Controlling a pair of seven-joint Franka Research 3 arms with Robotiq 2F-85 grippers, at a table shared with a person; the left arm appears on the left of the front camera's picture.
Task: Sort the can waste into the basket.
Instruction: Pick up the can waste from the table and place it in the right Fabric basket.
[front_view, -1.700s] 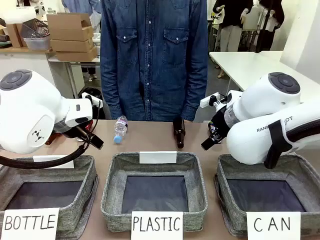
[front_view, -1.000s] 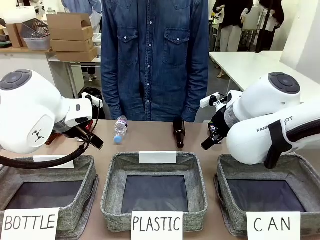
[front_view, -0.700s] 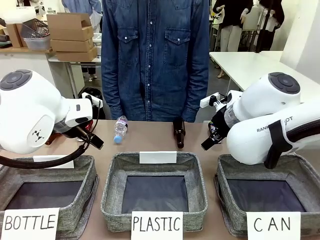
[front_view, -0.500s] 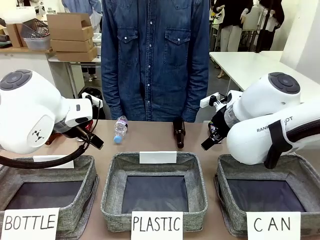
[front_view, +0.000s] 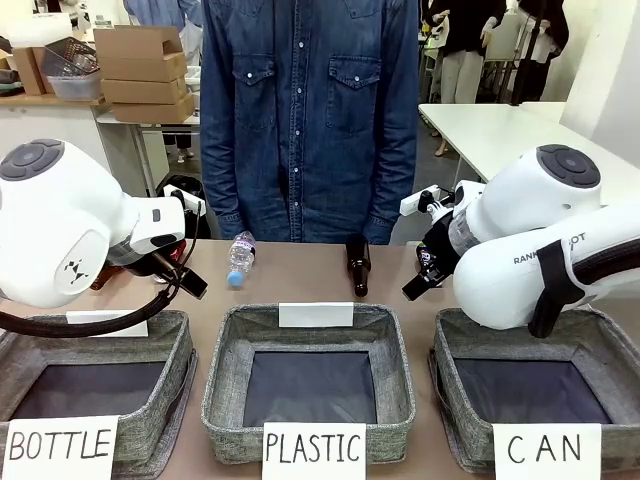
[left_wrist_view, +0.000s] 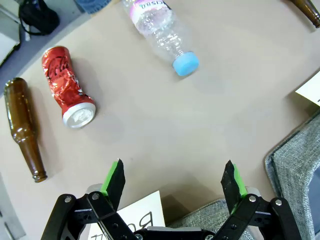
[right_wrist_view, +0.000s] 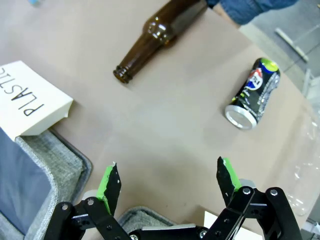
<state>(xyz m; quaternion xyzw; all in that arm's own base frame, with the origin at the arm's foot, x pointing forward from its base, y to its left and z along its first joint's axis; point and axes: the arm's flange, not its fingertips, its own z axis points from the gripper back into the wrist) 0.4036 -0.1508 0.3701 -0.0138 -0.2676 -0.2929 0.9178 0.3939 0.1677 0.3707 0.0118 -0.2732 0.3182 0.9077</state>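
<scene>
Nothing has moved; both arms idle. Left gripper (left_wrist_view: 172, 182), jaws wide and empty, near red can (left_wrist_view: 67, 95) lying on desk (left_wrist_view: 150, 125). Right gripper (right_wrist_view: 167, 182) likewise near black can (right_wrist_view: 251, 95). Basket (front_view: 452, 400) empty. Grasp not begun; next, descend astride a can.

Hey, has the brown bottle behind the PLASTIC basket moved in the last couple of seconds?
No. The brown bottle lies in the same spot, just beyond the white label on the PLASTIC basket's far rim, as in the earlier front views.
</scene>
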